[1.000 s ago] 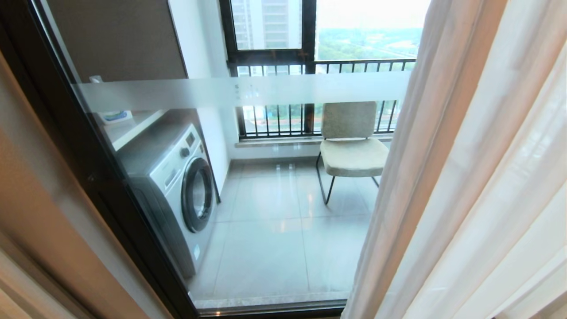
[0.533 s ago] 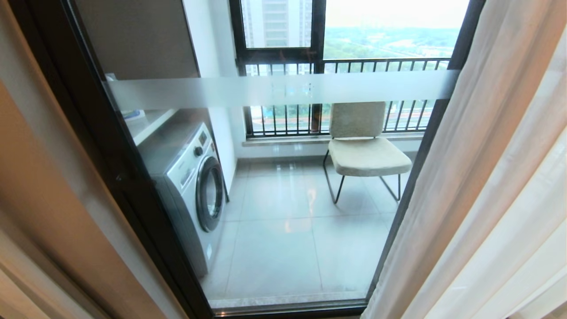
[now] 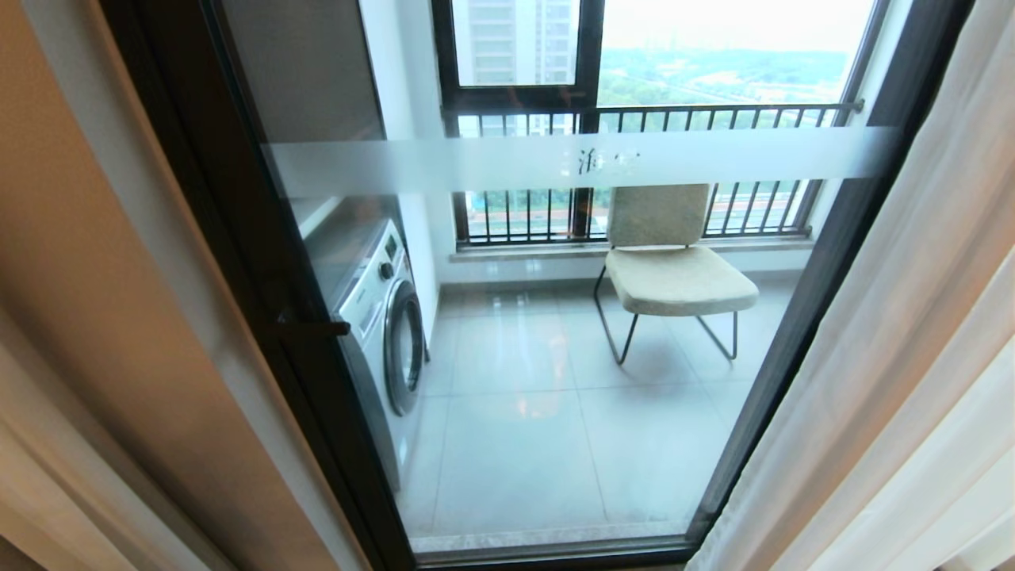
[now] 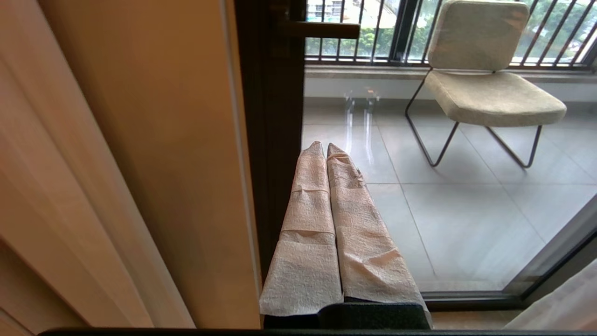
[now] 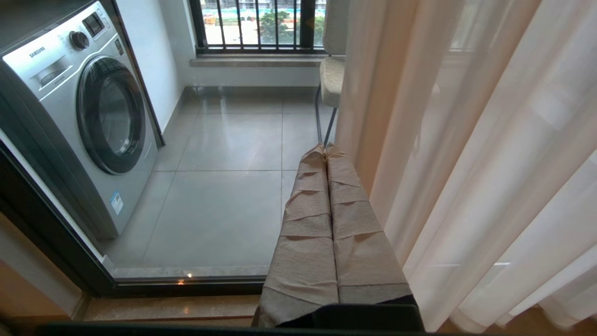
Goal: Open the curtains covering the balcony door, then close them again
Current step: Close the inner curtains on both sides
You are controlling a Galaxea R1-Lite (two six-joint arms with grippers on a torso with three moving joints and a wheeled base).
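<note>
The balcony door point(image 3: 262, 277) fills the middle of the head view, black-framed, with a frosted band point(image 3: 714, 155) across its glass. The sheer white curtains point(image 3: 912, 357) hang bunched at the right, leaving this glass panel uncovered. Neither arm shows in the head view. In the left wrist view, my left gripper point(image 4: 325, 145) is shut on nothing, its tape-wrapped fingers together in front of the door's left frame point(image 4: 275, 140). In the right wrist view, my right gripper point(image 5: 325, 147) is shut and empty too, just beside the sheer curtain's edge point(image 5: 466, 140), apart from it.
Behind the glass stand a washing machine point(image 3: 381, 317) at left and a beige chair point(image 3: 674, 277) before the railed window point(image 3: 634, 119). A beige panel with folds point(image 3: 95, 317) runs down the left. A dark handle point(image 3: 313, 325) sticks out of the door frame.
The whole head view has shifted: door, chair and curtain edge sit further right in the picture, and the door's right frame now shows. The camera moved.
</note>
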